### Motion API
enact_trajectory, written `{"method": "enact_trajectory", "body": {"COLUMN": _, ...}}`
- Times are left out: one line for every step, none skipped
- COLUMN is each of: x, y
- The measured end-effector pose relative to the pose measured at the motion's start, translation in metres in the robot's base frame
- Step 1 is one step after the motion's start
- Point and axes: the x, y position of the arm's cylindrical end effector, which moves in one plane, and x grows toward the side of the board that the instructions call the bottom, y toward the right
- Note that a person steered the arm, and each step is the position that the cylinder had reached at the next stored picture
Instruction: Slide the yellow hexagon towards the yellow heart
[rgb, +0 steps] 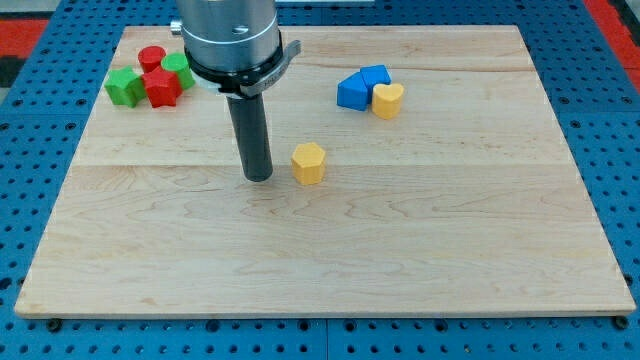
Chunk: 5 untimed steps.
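Tip (259, 177): my tip, the bare lower end of the dark rod, rests on the wooden board (400, 260); it holds nothing and touches no block.
Yellow hexagon (309, 162): just to the view's right of my tip, at about the same height in the view, with a narrow strip of bare wood between them.
Yellow heart (388, 100): farther to the view's right of my tip and toward the view's top, beyond the hexagon.
Blue blocks: two of them, a blue block (352, 92) and a second blue block (375, 75), sit pressed against the heart on its left and upper side.
Path: bare wood lies between hexagon and heart.
Red and green cluster: up and to the view's left of my tip sit a green cube (125, 86), a red block (161, 88), a red cylinder (152, 57) and another green block (178, 68), partly hidden by the arm's grey housing (228, 35).
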Motion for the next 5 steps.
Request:
{"method": "enact_trajectory", "body": {"x": -0.011, "y": 0.041}}
{"method": "enact_trajectory", "body": {"x": -0.040, "y": 0.063}}
{"method": "enact_trajectory", "body": {"x": -0.040, "y": 0.065}}
{"method": "enact_trajectory", "body": {"x": -0.040, "y": 0.066}}
{"method": "enact_trajectory", "body": {"x": -0.025, "y": 0.065}}
